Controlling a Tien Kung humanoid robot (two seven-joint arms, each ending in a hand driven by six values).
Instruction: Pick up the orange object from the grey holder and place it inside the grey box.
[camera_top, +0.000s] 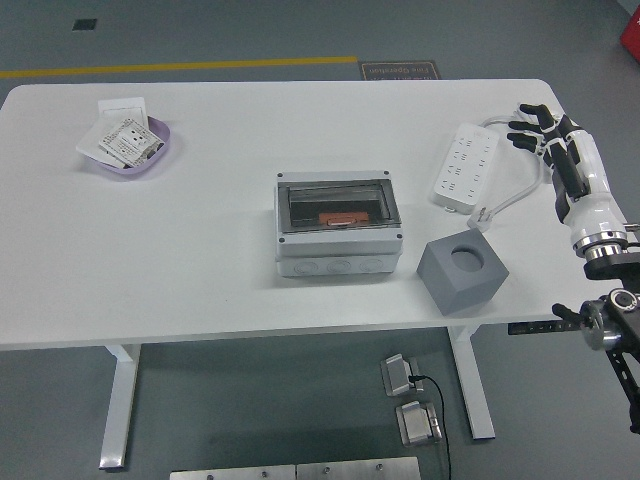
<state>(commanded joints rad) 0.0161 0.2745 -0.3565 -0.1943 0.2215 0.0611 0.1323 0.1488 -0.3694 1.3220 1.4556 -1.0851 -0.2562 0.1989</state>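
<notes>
The orange object (338, 217) lies inside the grey box (339, 225) at the table's middle, seen through the box's clear lid, which lies shut over it. The grey holder (462, 272), a cube with a round empty hole on top, stands to the right of the box near the front edge. My right hand (540, 131) is at the table's right edge, well away from both, fingers spread and holding nothing. My left arm is out of view.
A white power strip (465, 165) with its cable and plug lies at the right, just left of my right hand. A purple bowl (130, 148) with packets stands at the far left. The white table (200, 250) ends close in front of the holder.
</notes>
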